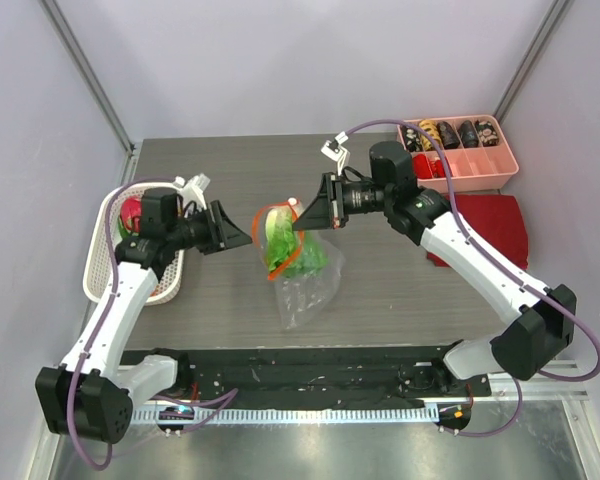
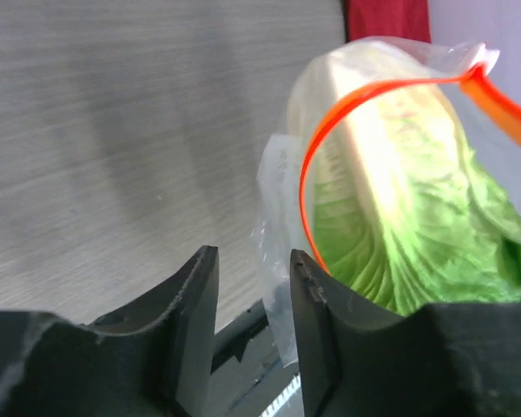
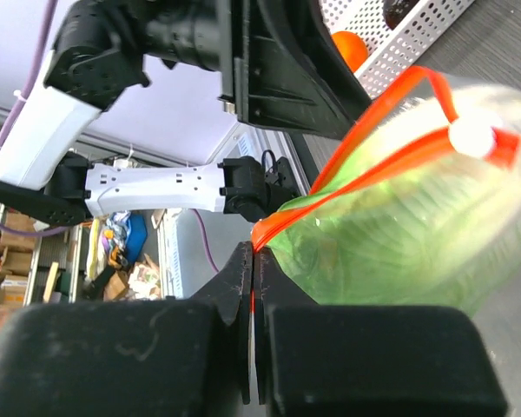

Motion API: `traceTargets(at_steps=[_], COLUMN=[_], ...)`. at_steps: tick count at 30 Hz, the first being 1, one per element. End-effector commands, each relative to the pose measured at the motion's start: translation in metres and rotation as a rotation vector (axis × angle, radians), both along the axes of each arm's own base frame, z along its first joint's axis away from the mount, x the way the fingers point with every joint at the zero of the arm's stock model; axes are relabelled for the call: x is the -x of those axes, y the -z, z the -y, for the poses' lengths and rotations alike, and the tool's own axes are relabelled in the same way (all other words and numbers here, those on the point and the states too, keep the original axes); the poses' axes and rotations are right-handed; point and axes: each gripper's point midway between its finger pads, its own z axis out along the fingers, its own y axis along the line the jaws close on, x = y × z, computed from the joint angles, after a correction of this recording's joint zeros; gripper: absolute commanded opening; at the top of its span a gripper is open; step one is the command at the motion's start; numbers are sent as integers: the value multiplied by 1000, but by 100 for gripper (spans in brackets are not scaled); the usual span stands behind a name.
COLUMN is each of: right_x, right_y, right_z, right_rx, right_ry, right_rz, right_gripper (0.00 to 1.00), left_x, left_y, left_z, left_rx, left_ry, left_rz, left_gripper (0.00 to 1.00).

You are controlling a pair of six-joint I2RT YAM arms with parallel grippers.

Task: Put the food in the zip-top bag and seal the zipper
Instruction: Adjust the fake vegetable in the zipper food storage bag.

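The zip-top bag [image 1: 306, 291] hangs above the table's middle with the lettuce head [image 1: 280, 246] inside it, its mouth facing left. My right gripper [image 1: 304, 216] is shut on the zipper [image 3: 373, 113] at one corner of the mouth, the orange strip pinched between its fingers [image 3: 253, 254]. My left gripper [image 1: 232, 232] stands open just left of the bag mouth, holding nothing. In the left wrist view the zipper [image 2: 306, 174] loops open around the lettuce [image 2: 399, 234], right of my left gripper [image 2: 253, 256]. A red fruit [image 1: 132, 212] and an orange fruit [image 3: 352, 48] lie in the white basket.
The white perforated basket [image 1: 95, 265] stands at the table's left edge beneath the left arm. A pink compartment tray [image 1: 480, 165] with small dark pieces sits at the back right. A dark red cloth [image 1: 492, 226] lies under the right arm.
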Motion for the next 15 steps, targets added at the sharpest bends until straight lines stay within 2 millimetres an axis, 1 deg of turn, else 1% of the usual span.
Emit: traceTargets(at_steps=[1, 4, 8, 15], right_x=[12, 11, 12, 14], right_y=[-32, -33, -32, -31], right_z=[5, 4, 4, 6], right_rx=[-76, -78, -76, -71], right_ry=[-51, -54, -56, -55], right_rz=[139, 146, 144, 140], right_gripper=[1, 1, 1, 1], left_x=[0, 0, -1, -7], left_y=[-39, -32, -22, -16], left_z=[15, 16, 19, 32], left_rx=[152, 155, 154, 125], left_ry=[33, 31, 27, 51], left_rz=[117, 93, 51, 37], left_gripper=[44, 44, 48, 52])
